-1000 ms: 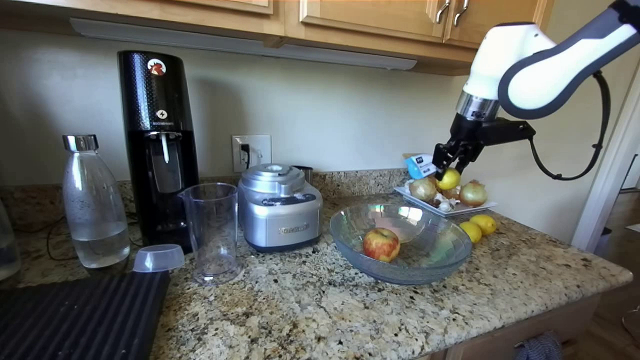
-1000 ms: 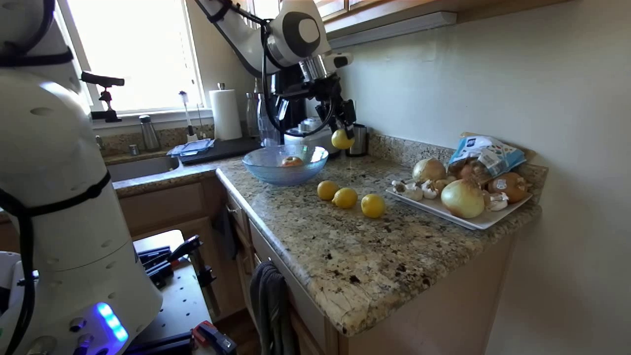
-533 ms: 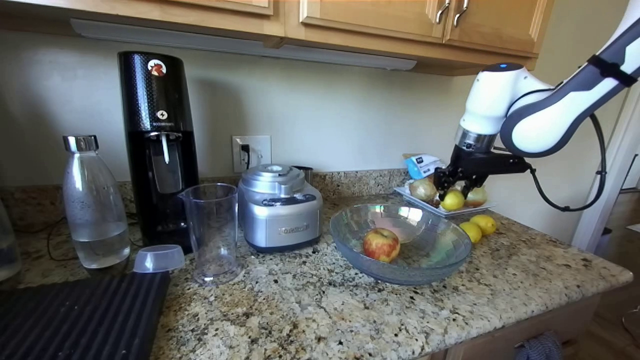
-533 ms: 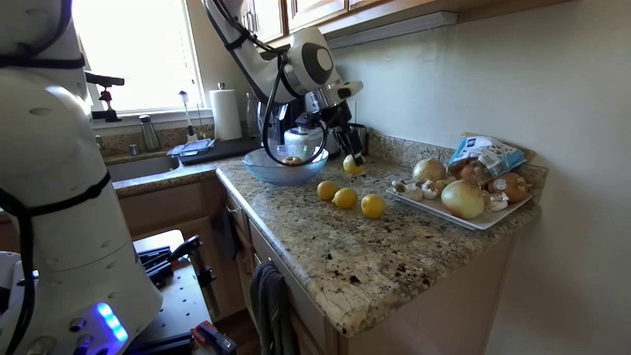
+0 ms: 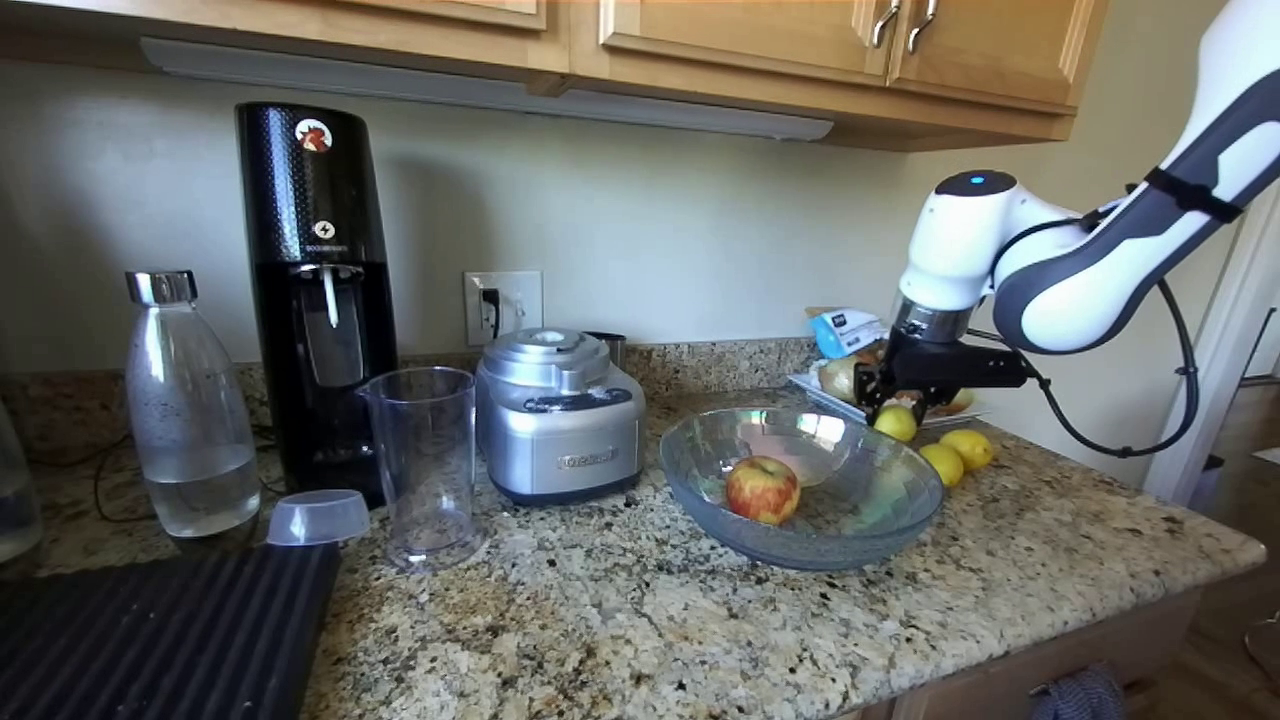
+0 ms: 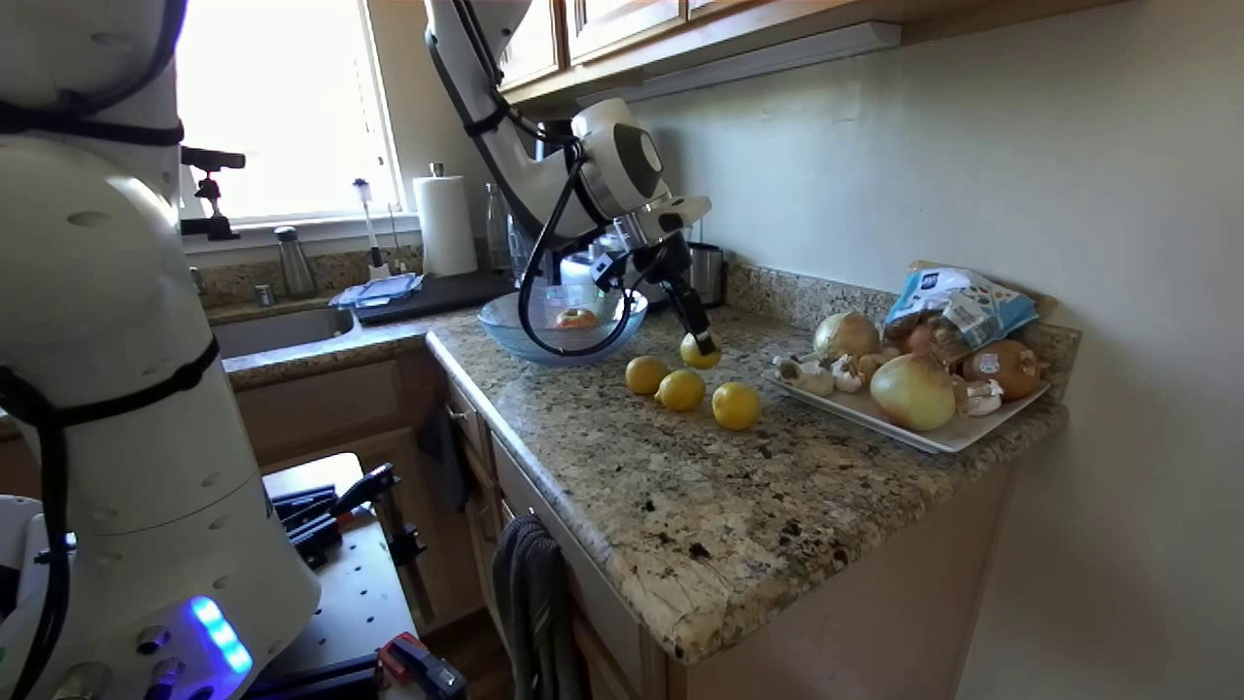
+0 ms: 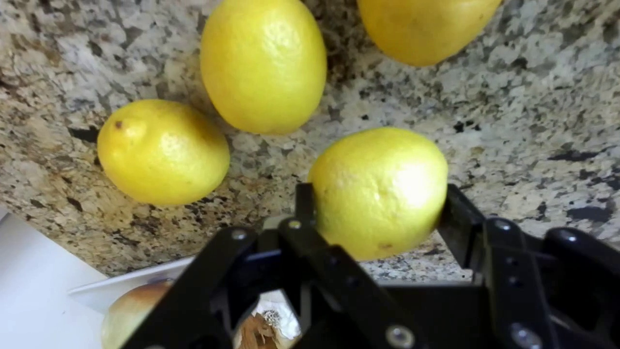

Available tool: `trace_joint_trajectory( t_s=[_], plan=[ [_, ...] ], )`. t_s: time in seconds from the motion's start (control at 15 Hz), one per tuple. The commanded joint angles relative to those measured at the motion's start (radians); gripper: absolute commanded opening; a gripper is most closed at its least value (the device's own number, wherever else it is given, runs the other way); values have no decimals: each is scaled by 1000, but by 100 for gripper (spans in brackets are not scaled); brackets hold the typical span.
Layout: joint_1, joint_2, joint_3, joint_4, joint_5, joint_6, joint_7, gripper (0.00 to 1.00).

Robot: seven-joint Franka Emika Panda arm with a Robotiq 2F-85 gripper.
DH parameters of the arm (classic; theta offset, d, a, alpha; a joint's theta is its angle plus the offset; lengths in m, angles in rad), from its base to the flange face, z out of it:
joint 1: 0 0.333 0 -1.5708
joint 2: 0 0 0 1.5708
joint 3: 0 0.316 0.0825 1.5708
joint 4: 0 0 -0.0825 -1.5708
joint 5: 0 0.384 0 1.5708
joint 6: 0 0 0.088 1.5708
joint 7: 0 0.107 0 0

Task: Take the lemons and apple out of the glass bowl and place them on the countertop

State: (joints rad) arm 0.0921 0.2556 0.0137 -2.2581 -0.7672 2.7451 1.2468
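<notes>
The gripper [image 7: 380, 206] holds one lemon [image 7: 382, 169], clamped at both sides, outside the glass bowl [image 5: 800, 552] and near it; contact between this lemon and the countertop [image 6: 680, 506] cannot be determined. The apple [image 5: 763, 490] lies inside the bowl. Three further lemons [image 6: 680, 391] rest on the countertop, outside the bowl on the gripper's side. A white plate [image 6: 938, 442] bearing onions [image 6: 912, 391] stands farther from the bowl.
</notes>
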Motion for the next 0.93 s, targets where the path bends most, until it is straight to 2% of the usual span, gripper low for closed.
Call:
trace_joint_trajectory(
  t_s=[0.0,0.2,0.27,0.53,0.67,0.87],
  plan=[
    [21,25,-27,19,-73,22,102,39],
    [18,34,-18,21,-84,20,111,39],
    [17,26,-13,14,-79,18,107,89],
    [19,-30,4,-16,-72,1,72,100],
    [20,-72,16,-35,-65,5,63,100],
    [-2,-143,75,-74,20,28,-59,100]
  ],
)
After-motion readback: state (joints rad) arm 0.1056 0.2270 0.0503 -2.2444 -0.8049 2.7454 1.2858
